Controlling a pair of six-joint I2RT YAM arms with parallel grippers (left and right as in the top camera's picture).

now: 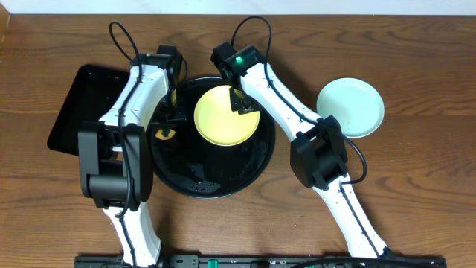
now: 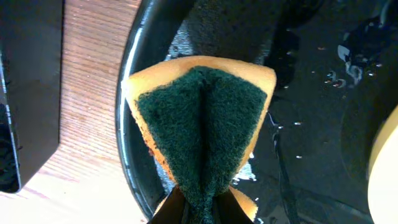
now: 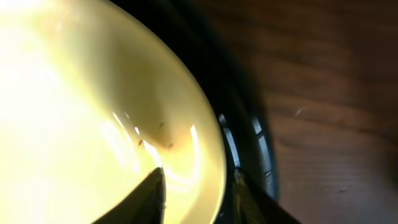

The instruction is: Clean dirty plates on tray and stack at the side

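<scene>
The tray (image 1: pixel 262 160) was seen at the middle of the table (image 1: pixel 416 193), round, black and glossy. The yellow plate (image 1: pixel 223 119) lay inside it, toward its far half. The mint plate (image 1: pixel 350 108) sat on the table to the right, well apart from the tray. A rectangular tray (image 1: pixel 78 104) was set just beside the round one, on its left.

The left gripper (image 1: pixel 173 112) was held over the left part of the tray, near the yellow plate. In the left wrist view, the left gripper (image 2: pixel 200 210) was clamped on a sponge (image 2: pixel 202 124), its fingers pressed together on the folded lower end. The sponge was yellow with a dark green pad, and the pad was creased down the middle. It hung over the tray's left rim (image 2: pixel 127 130), and water drops were scattered on the tray floor beyond it.

The right gripper (image 1: pixel 244 100) was placed at the right edge of the yellow plate. In the right wrist view, the right gripper (image 3: pixel 198 177) was seen with its fingers apart: one finger (image 3: pixel 155 196) over the plate's inside, the other outside the edge, over the tray. The plate's edge ran between them. Whether either finger touched the plate could not be told. A few small brown specks (image 3: pixel 163 144) were seen on the yellow plate (image 3: pixel 74 124) near the fingers.
</scene>
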